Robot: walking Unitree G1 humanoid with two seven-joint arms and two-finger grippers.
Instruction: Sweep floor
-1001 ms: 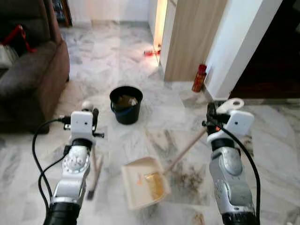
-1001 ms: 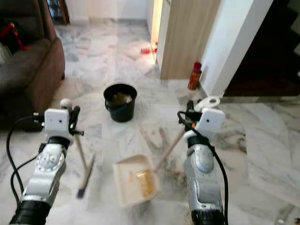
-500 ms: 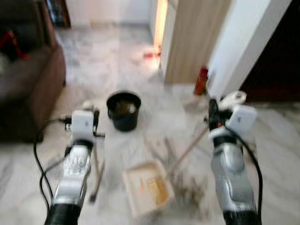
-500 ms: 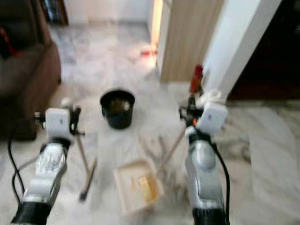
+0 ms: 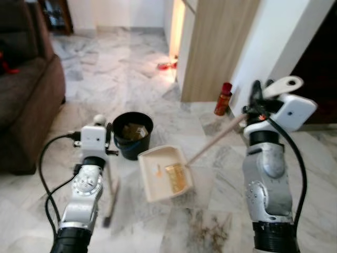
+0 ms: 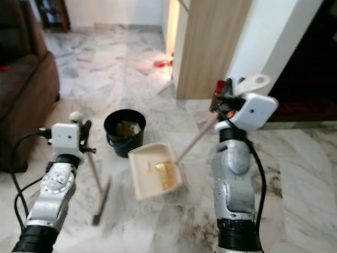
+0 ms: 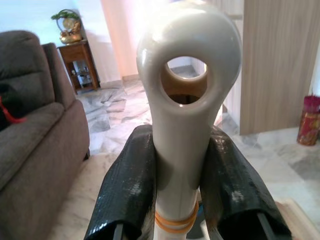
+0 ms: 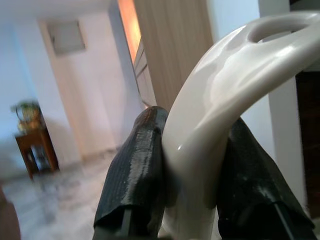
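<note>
Marble floor (image 5: 131,63) of a home, seen from the robot's head, looking down. At far left, a dark brown sofa (image 5: 23,105).

Next to it, left claw (image 7: 181,195) clenched on the pale looped top of a broom handle (image 7: 186,100), fingers (image 7: 127,190) pressed against both sides. Broom (image 5: 109,203) standing nearly upright below the left arm, dark bristle head resting on the floor.

Just right of the left arm, a black bucket (image 5: 131,134) with scraps inside, standing on the floor. Close beside the bucket, on its right, a cream dustpan (image 5: 164,174) with a yellowish piece of litter in its tray. Cannot tell whether the pan touches the floor. From the pan, a long wooden handle (image 5: 216,139) slanting up and to the right.

Further back, a wooden panel (image 5: 216,47) and a white wall corner, with a red bottle (image 5: 223,98) standing at the base and a small red object (image 5: 167,66) on the floor beyond.

At right, right claw (image 8: 192,200) raised high, clenched on the curved white grip (image 8: 225,100) at the top of the dustpan handle. On the floor at the bottom, between the arms, brownish veining in the marble.
</note>
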